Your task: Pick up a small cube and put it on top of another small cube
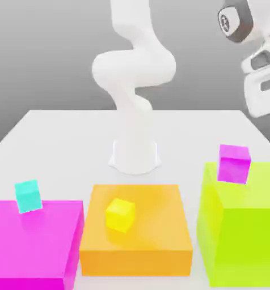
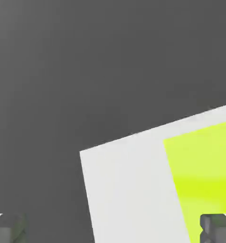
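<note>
Sitting on the lime block [image 1: 245, 226], the small cube [image 1: 234, 163] lies off to the side of the gripper [image 2: 113, 228] — fingers spread.

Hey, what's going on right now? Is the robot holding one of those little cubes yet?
Gripper open, holding nothing. Small magenta cube sits untouched on the lime block. Nothing blocking it; cyan cube and yellow cube sit on their own blocks.

No legible text or markings.
</note>
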You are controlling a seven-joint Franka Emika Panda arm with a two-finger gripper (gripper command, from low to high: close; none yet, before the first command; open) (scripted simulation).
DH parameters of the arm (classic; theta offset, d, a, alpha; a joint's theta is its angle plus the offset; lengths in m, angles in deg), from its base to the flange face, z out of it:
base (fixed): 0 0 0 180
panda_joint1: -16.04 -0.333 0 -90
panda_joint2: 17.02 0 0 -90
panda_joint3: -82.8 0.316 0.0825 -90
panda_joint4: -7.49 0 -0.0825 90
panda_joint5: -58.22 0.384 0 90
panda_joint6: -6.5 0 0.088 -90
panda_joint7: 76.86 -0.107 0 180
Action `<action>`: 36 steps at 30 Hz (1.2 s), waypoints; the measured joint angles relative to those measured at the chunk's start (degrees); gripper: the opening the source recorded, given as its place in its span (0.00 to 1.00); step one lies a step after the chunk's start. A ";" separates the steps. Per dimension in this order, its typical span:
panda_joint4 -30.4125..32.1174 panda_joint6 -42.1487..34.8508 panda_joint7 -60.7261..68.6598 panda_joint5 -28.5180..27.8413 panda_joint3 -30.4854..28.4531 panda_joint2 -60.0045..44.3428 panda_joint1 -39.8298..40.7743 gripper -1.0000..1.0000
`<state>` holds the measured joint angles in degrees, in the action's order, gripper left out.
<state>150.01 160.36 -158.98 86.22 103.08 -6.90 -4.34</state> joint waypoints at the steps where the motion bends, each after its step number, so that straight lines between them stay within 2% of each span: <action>1: 0.78 1.29 -2.72 -0.29 1.31 -1.66 -0.58 0.50; 3: 2.39 3.99 -8.69 -1.60 3.78 -5.06 -2.11 0.50; 5: 4.95 6.21 -15.02 -5.41 5.15 -7.69 -3.74 0.50; 12: 17.56 10.10 -36.37 -28.67 3.79 -12.35 -6.93 0.50; 16: 17.62 15.23 -46.59 -42.18 -4.15 -19.60 -12.17 0.50; 19: 16.25 19.99 -51.03 -47.82 -12.28 -25.65 -19.04 0.50; 20: 15.91 21.26 -51.67 -48.57 -14.18 -27.20 -20.79 0.00; 26: 15.71 21.97 -52.26 -49.23 -15.06 -27.98 -21.53 0.00; 28: 16.19 20.42 -51.14 -47.95 -13.07 -26.03 -19.81 0.00; 32: 18.09 14.69 -44.03 -38.58 -6.13 -18.34 -15.11 0.00; 34: 18.80 11.83 -40.03 -32.96 -4.80 -14.36 -15.26 0.00; 36: 17.30 11.20 -38.85 -30.85 -4.09 -13.09 -15.52 0.00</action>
<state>167.30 171.55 -197.84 55.37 98.99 -19.99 -19.86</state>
